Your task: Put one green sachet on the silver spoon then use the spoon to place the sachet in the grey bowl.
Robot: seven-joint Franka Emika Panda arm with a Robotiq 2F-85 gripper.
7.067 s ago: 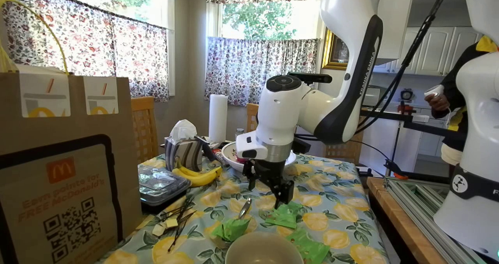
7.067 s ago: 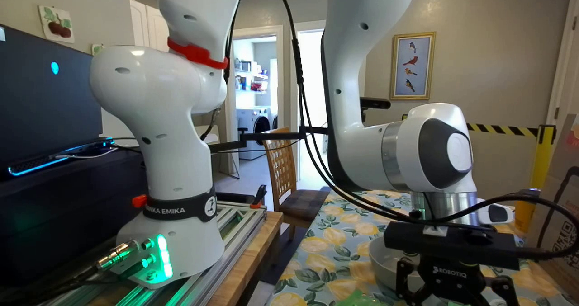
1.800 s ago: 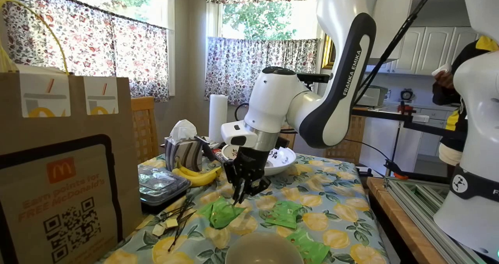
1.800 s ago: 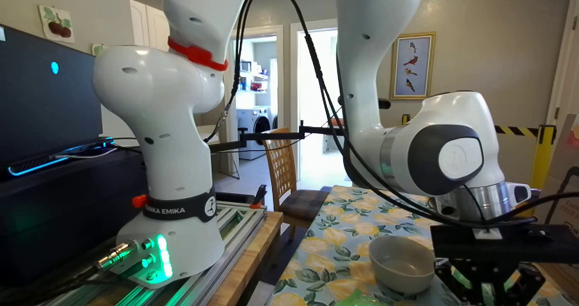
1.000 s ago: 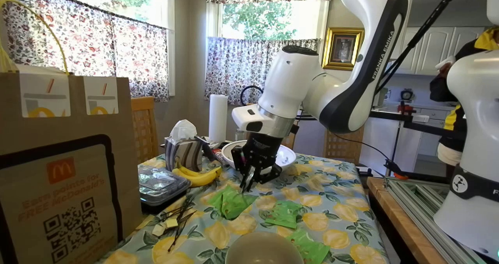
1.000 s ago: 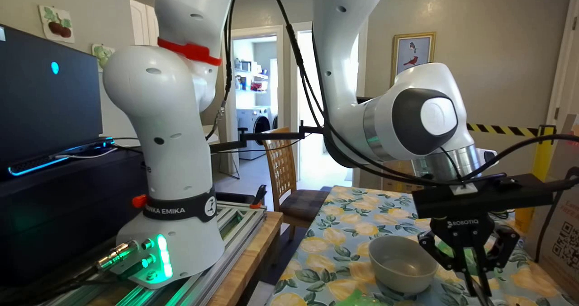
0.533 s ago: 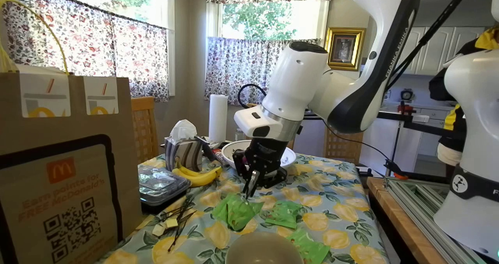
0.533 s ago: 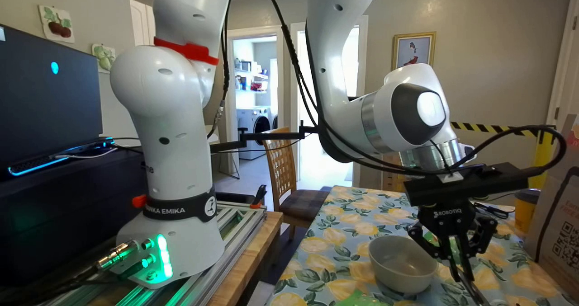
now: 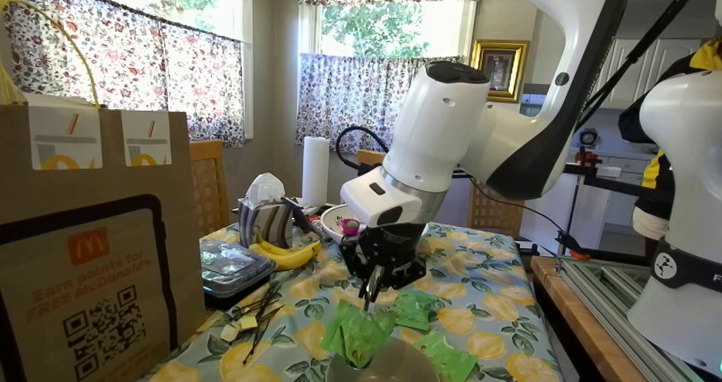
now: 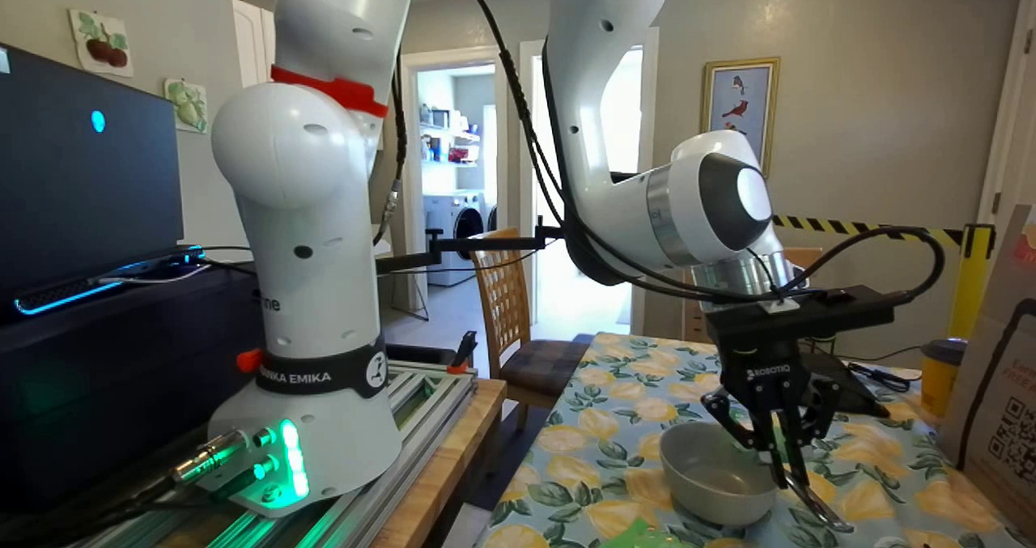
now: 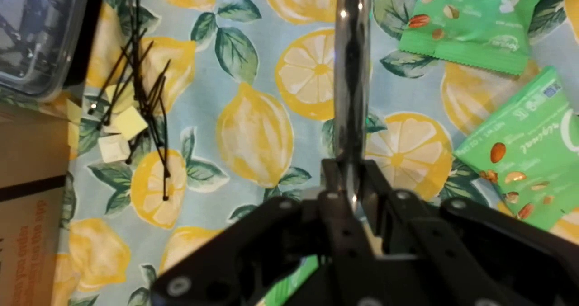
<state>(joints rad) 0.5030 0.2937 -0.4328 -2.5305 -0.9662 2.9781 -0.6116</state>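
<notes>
I judge the loading done and the carry in hand: the next move calls for bringing the green sachet fully over the grey bowl, spoon held level, then tipping it so the sachet slides off. Going left to right in an exterior view, I pass a paper bag, a lidded plastic box and some bananas. Next comes the sachet, which seems to ride on the silver spoon; the spoon's head is hidden. It sits lower than my claw, and the wrist view shows just a patch of green beneath. The claw is narrow, pinching the spoon's handle, whose end juts out opposite the sachet. Then the bowl, its edge partly covered by the sachet in this view; I cannot tell whether the sachet hangs over the opening. Farther right on the desk lie one spare sachet and another spare sachet.
</notes>
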